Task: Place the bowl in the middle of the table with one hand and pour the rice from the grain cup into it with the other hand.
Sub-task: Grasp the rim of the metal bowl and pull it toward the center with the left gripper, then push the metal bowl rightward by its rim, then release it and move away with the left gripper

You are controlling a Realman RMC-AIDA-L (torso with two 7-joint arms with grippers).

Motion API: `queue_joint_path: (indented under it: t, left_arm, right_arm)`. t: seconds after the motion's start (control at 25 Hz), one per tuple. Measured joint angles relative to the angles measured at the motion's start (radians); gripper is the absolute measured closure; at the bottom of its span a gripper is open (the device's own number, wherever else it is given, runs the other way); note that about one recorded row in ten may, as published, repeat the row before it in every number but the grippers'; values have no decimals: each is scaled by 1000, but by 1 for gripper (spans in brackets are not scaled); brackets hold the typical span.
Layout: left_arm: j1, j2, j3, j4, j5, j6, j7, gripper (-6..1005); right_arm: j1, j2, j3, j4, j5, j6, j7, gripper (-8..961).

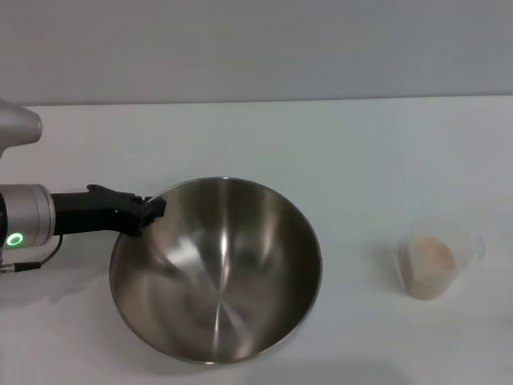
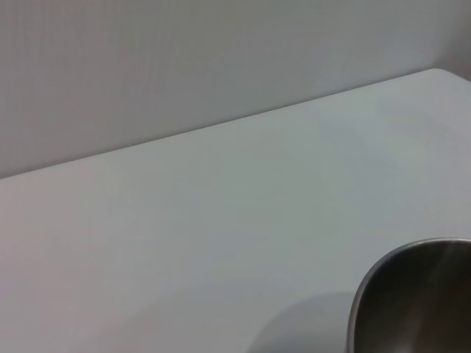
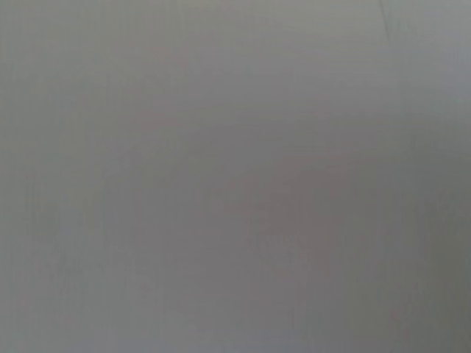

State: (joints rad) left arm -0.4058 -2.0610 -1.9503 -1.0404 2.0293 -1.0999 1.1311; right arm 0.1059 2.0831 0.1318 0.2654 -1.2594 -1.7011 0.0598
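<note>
The steel bowl is at the front middle of the white table, tilted, its shiny inside empty. My left gripper reaches in from the left and is shut on the bowl's left rim. Part of the bowl's rim shows in the left wrist view over the table. The clear grain cup stands upright to the right of the bowl, apart from it, with pale rice inside. My right gripper is out of view; the right wrist view shows only plain grey.
A grey wall runs behind the table's far edge. White tabletop lies between the bowl and the cup and behind both.
</note>
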Motion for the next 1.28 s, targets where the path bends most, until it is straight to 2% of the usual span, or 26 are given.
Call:
queue_joint_path:
  t: [0.32,0.36,0.4,0.44,0.52,0.6,0.72,0.76,0.88,1.0,1.12,1.24,1.28]
  left_arm:
    - [-21,2,-16,2,-1,-29,-63,955]
    - [-54,5,-87,32,-1,-55,-129,955]
    - [-54,5,-87,32,-1,-55,-129,955]
    - [-85,10,-154,74,-1,-82,-158,954]
    - [-85,10,-154,74,-1,-82,-158,954]
    - [-130,16,-251,143,-5,-122,-181,953]
    - [-144,9,-280,156,-8,-134,-182,953]
    - [-143,0,-276,145,-11,-135,-173,954]
    - [-140,-7,-256,138,-26,-132,-162,954]
    - [-129,-8,-141,138,-90,-71,-156,954]
    - [-128,-8,-125,138,-95,-61,-155,954]
    - [-113,-9,17,134,-164,36,-119,954]
    - [-113,-9,17,134,-164,36,-119,954]
  right_arm:
    - [1,0,0,0,0,0,0,238]
    - [2,0,0,0,0,0,0,238]
    - [2,0,0,0,0,0,0,238]
    - [4,0,0,0,0,0,0,238]
    - [6,0,0,0,0,0,0,238]
    - [8,0,0,0,0,1,0,238]
    - [8,0,0,0,0,2,0,238]
    - [8,0,0,0,0,3,0,238]
    - [8,0,0,0,0,4,0,238]
    - [8,0,0,0,0,4,0,237]
    - [7,0,0,0,0,4,0,237]
    - [3,0,0,0,0,5,0,237]
    - [3,0,0,0,0,5,0,238]
